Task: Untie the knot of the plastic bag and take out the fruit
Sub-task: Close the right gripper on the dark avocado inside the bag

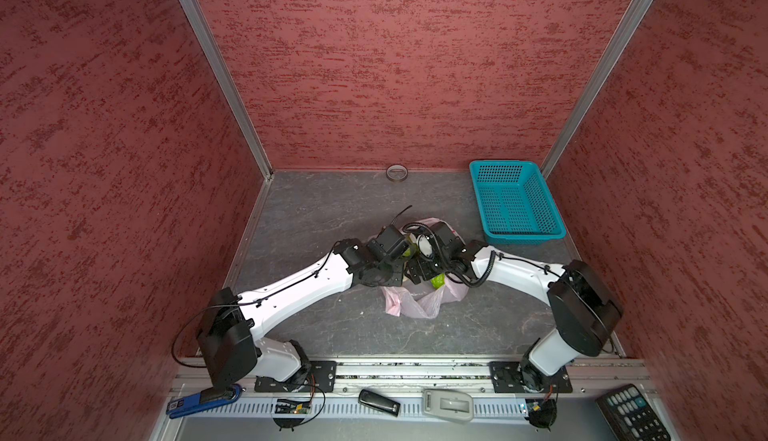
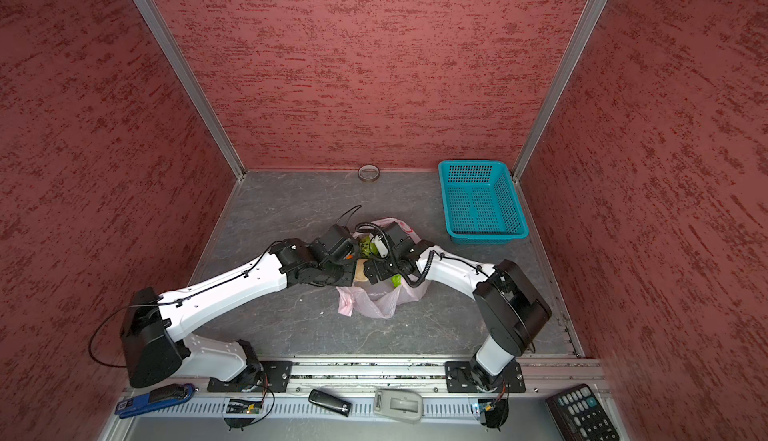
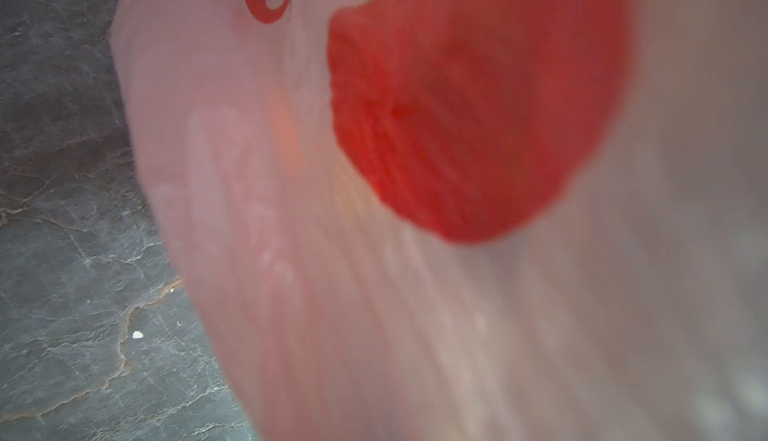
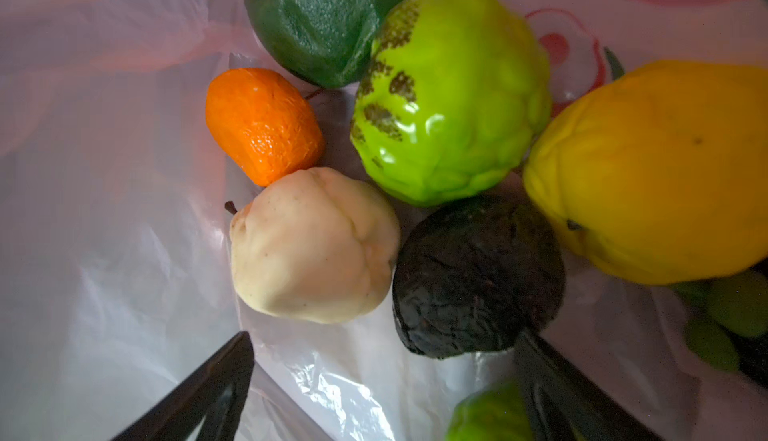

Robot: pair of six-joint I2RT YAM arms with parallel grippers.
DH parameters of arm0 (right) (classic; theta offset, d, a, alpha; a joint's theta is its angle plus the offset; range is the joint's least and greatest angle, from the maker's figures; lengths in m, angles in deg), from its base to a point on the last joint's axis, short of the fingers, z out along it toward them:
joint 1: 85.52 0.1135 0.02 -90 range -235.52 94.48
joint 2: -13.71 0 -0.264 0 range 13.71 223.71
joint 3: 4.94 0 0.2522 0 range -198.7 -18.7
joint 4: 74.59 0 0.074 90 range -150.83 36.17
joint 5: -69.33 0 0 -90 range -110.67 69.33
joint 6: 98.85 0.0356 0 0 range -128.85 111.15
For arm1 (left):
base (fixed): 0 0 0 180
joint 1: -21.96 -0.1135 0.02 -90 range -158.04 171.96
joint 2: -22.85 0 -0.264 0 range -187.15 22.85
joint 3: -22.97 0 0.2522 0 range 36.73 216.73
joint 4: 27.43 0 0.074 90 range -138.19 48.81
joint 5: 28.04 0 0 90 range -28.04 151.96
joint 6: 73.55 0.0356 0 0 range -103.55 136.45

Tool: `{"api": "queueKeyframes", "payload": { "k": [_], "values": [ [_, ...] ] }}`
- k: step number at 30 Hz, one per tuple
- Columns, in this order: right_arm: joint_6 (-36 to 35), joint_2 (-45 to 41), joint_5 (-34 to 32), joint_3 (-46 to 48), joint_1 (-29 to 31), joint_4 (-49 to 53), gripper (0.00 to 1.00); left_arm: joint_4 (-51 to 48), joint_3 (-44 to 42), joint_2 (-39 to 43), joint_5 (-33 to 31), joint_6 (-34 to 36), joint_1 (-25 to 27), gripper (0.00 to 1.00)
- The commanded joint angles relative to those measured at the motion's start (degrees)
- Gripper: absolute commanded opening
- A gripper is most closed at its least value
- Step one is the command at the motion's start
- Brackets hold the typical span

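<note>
pink bag [image 1: 415,306] on the worktop [image 1: 316,210] — basket [image 1: 525,237] at its two o'clock.
right tool [image 4: 384,335] spread wide over the fruit [image 4: 453,94] inside; left tool [image 2: 351,276] closed — grip hidden.

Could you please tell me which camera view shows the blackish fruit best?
The right wrist view: the blackish fruit lies close and sharp inside the plastic bag, among the other fruits. In both top views the arms cover it. The left wrist view shows only the bag's blurred pink plastic and red print, and some of the grey worktop.
</note>
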Motion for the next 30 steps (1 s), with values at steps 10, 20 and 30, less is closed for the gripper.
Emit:
{"api": "queueKeyframes", "payload": {
  "k": [10, 20, 30],
  "values": [
    [10.5, 2.8, -7.6, -3.2, -0.3, 1.7, 0.9, 0.0, 1.5, 0.0, -0.1, 0.4, 0.3, 0.0],
    [10.8, 6.9, -9.0, -3.9, -1.0, 3.0, 0.83, 0.9, 3.8, -0.8, -0.1, 0.8, 0.3, 0.0],
    [9.9, 8.4, -8.3, -3.0, -1.0, 0.6, 0.66, 1.9, 3.5, -1.2, 0.5, 0.4, 0.3, 0.0]
  ]
}}
